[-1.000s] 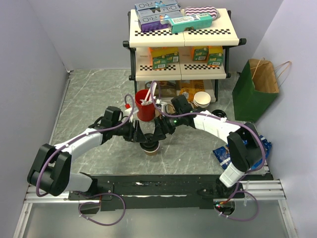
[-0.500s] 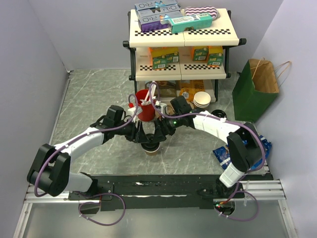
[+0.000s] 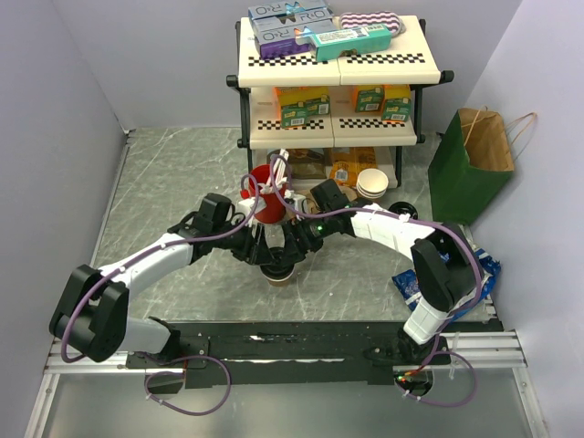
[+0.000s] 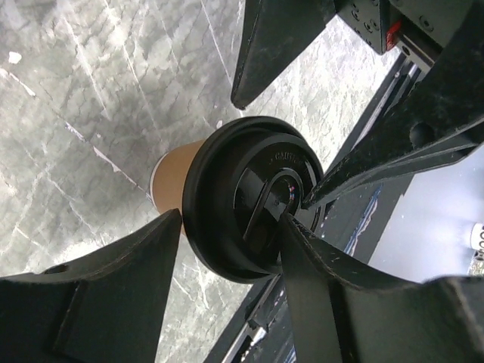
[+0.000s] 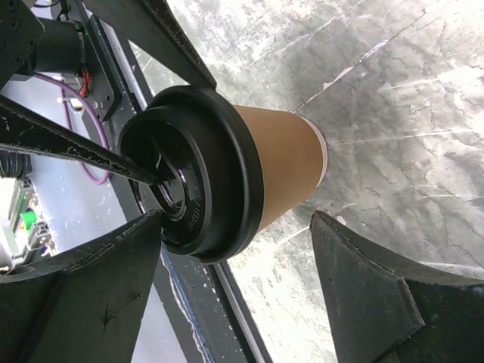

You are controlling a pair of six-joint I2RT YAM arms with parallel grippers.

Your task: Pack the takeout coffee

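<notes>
Brown paper cup (image 5: 281,162), glossy round black lid (image 4: 219,193)

Brown paper is seen on the takeout coffee (image 5: 280,162), topped by a black lid (image 4: 227,219). The bench (image 3: 164,182) is veined grey. Behind it, a red cup (image 3: 266,208), a green paper bag (image 3: 461,178) and a black-and-white-checked shelf rack (image 3: 274,57) are shown.

The black lid (image 4: 227,204) of the takeout coffee (image 4: 172,180) bears embossed "CAUTION", and a blue-grey box (image 3: 285,35) on the top shelf (image 3: 401,57) shows "R·O".
</notes>
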